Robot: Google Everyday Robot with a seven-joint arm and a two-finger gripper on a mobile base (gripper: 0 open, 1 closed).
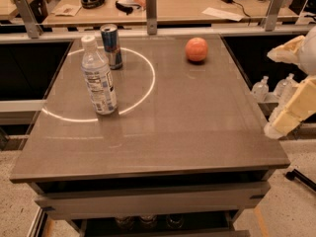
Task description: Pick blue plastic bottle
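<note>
The blue plastic bottle (98, 78) stands upright on the left part of the brown table (187, 127). It is clear, with a white cap and a white label, and it stands on a bright ring of light. My gripper (292, 107) is at the right edge of the view, off the table's right side and far from the bottle. It holds nothing that I can see.
A blue-and-silver drink can (111, 46) stands just behind the bottle. An orange ball (196, 49) lies at the back right. Metal posts and a rail (151, 6) run along the table's far edge, with a cluttered desk behind. Clear bottles (260, 89) sit lower at the right.
</note>
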